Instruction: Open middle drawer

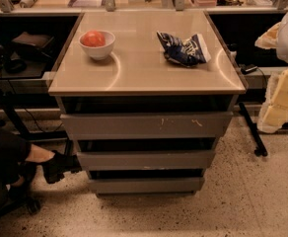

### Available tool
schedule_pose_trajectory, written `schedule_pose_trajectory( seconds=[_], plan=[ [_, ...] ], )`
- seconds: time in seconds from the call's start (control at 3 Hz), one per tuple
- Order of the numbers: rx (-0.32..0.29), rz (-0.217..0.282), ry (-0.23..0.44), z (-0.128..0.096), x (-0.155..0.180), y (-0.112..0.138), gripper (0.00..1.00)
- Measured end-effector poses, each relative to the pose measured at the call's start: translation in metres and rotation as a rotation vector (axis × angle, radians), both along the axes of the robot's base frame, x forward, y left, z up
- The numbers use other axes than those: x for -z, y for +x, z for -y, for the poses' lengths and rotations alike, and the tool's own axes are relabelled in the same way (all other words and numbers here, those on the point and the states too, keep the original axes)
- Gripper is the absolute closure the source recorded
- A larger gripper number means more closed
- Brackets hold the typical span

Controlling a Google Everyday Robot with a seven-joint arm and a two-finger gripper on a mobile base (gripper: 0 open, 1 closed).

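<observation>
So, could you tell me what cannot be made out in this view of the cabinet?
The pincer: only partly in the camera view, cut off by the right edge.
Inside of the middle drawer: dark under the taller front above.
The red item in the white bowl: too small to name.
Print on the blue bag: too small to read.
The person at left: cut off by the edge, only leg and shoe show.

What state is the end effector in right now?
The end effector is partly in the camera view, and it is open.
</observation>
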State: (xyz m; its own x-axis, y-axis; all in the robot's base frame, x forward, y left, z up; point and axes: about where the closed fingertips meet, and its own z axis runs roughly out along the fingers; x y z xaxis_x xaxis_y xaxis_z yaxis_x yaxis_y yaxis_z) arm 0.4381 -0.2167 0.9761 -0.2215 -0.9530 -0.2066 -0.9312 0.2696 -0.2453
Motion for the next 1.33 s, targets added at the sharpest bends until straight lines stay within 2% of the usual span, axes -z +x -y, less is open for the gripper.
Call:
schedule_pose_trajectory(
  seconds=[0.67,1.0,1.33],
  plan=[
    [-0.016,0.012,0.004,-0.005,0.004,-0.001,0.00],
    [-0.101,0.044,0.065,-0.039,0.025,-0.020,0.00],
    [-0.212,0.019,0.204,-0.107,0.086,-0.035,0.00]
  ],
)
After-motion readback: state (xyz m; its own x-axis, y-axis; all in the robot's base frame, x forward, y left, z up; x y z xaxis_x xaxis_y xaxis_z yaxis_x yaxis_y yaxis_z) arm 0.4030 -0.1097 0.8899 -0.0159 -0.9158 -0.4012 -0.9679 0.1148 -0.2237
